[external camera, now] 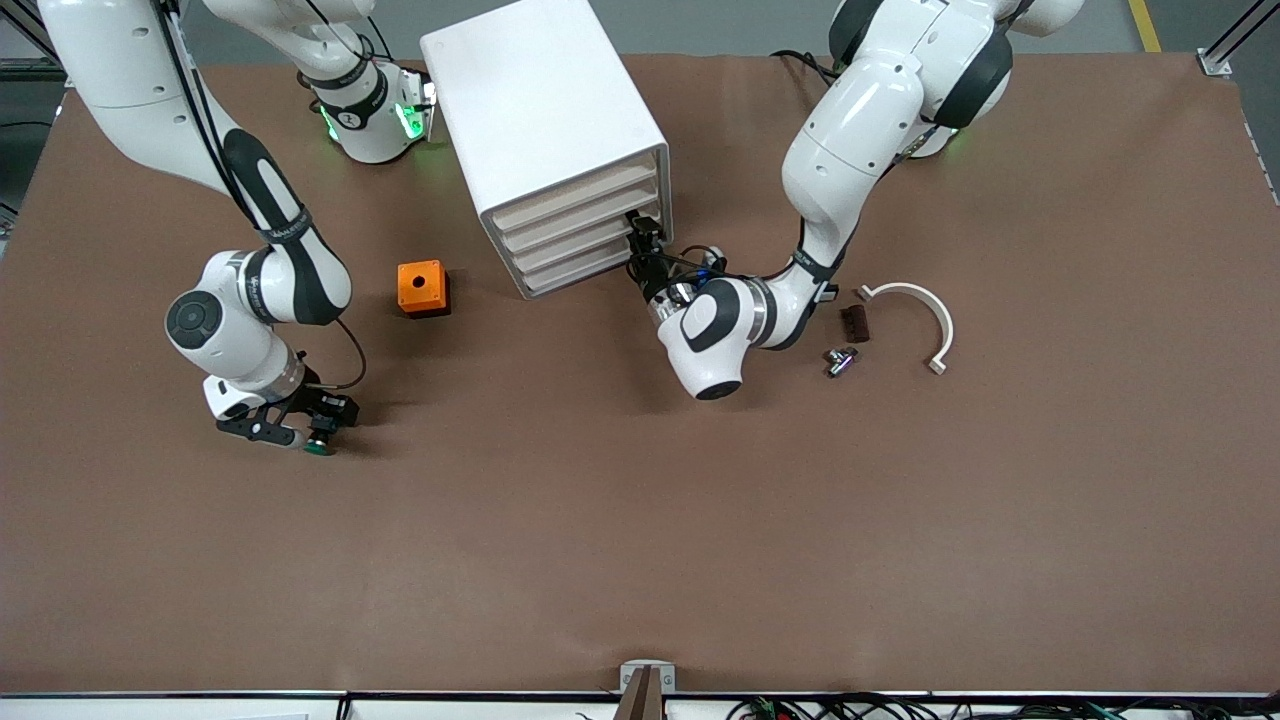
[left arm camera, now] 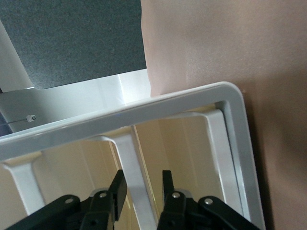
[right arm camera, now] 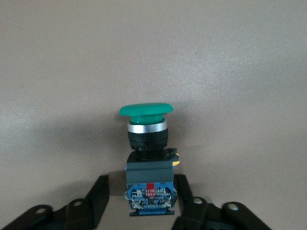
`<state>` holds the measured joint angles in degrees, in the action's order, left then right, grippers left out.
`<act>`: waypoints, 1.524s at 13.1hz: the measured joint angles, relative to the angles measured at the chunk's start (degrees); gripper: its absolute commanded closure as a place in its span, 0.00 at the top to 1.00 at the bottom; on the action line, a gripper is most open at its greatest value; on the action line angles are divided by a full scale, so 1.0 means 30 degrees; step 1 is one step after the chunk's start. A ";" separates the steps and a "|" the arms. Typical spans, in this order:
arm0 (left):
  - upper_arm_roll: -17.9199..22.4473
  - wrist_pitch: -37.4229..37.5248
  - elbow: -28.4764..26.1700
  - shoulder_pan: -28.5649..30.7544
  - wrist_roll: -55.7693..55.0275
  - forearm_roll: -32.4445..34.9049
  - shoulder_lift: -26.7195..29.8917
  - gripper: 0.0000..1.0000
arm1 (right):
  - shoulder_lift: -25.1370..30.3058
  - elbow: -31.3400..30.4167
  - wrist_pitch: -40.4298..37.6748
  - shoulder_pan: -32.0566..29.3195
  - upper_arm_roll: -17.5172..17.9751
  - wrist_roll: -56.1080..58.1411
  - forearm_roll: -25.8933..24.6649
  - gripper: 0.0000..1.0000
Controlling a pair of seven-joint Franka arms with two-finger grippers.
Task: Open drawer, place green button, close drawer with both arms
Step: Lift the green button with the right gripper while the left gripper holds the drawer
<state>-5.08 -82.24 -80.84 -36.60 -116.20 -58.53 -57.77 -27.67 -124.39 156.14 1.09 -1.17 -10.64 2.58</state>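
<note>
Right wrist view: right gripper fingers are closing around the button's dark body, green cap pointing away from the fingertips, low over the table. Farther back, left gripper fingers are closing on a handle bar on the white drawer cabinet.
</note>
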 measured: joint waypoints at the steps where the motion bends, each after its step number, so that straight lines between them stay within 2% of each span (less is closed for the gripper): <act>1: -0.0001 0.0000 0.0000 -0.0096 0.0000 -0.0001 -0.0016 0.23 | 0.0001 0.0020 -0.0062 0.0000 -0.0001 -0.0001 0.0000 0.00; 4: 0.0000 0.0010 0.0001 -0.0182 -0.0003 -0.0002 -0.0047 0.15 | 0.0014 0.0402 -0.0984 0.0004 -0.0015 -0.0007 0.0001 0.00; 6: 0.0000 0.0033 0.0000 -0.0191 -0.0019 -0.0014 -0.0049 0.12 | 0.0036 0.1387 -0.2958 0.0026 -0.0002 -0.0069 0.0003 0.00; 10: 0.0004 0.0130 0.0016 -0.0185 -0.0303 -0.0064 -0.0052 0.14 | 0.0571 0.3671 -0.6714 0.0611 0.0072 -0.1774 0.0017 0.00; 14: 0.0158 0.0115 0.0014 0.0012 -0.0302 -0.0508 -0.0065 0.18 | 0.1580 0.4325 -0.8680 0.1786 0.0156 -0.4178 0.0029 0.00; 20: 0.0274 0.0055 0.0119 0.1487 -0.0301 -0.0872 -0.0071 0.18 | 0.2700 0.6020 -1.1758 0.4575 0.0235 -0.9320 0.0081 0.00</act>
<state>-4.26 -82.07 -80.48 -32.14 -117.11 -61.15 -57.99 -19.57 -106.33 120.87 14.82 -0.46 -38.60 2.82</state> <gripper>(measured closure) 0.815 0.586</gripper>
